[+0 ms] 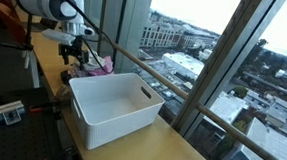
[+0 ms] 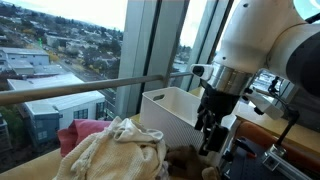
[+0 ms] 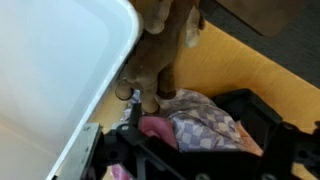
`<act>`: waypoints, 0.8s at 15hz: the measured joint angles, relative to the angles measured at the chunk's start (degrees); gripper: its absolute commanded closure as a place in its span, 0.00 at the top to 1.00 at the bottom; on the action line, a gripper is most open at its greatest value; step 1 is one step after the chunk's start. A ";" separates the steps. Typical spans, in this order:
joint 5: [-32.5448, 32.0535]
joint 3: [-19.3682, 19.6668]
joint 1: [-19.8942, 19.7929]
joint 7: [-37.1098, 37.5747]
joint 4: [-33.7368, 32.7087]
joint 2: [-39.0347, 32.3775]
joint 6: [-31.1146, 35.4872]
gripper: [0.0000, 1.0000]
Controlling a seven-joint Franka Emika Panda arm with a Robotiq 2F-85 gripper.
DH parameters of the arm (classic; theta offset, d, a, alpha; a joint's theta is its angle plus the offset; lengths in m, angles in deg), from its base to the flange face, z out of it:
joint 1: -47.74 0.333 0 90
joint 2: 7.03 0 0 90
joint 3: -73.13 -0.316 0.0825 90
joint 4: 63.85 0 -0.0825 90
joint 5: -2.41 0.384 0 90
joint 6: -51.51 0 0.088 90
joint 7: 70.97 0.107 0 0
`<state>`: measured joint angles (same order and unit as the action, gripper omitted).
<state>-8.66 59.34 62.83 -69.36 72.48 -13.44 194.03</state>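
My gripper (image 3: 195, 135) is open above a bunched grey-and-white checked cloth (image 3: 205, 120), with a pink cloth (image 3: 155, 128) beside it between the black fingers. A brown plush toy (image 3: 160, 50) lies just beyond, against the wall of a white bin (image 3: 50, 70). In both exterior views the gripper (image 1: 73, 52) (image 2: 210, 128) hangs low over the wooden counter, at the room-side edge of a pile of cloths (image 1: 99, 65) beside the bin. The pile holds a cream towel (image 2: 110, 150) and a pink cloth (image 2: 80, 132). The fingertips are above the cloth.
The counter (image 1: 169, 147) runs along tall windows with a metal rail (image 2: 80, 90). The white bin looks empty. Dark equipment and a stand (image 1: 4, 71) sit on the room side. A wooden edge (image 2: 285, 135) lies behind the arm.
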 measured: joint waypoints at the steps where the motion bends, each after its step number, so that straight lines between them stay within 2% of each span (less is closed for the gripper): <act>1: 0.00 -0.07 0.13 0.07 -0.18 0.14 -0.05 1.00; 8: -0.30 -0.21 0.36 0.35 0.47 -0.08 0.01 1.00; 12: -3.75 1.37 -0.21 0.35 1.99 -2.19 0.82 1.00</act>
<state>-12.41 60.71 62.63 -69.01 74.47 -15.63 194.85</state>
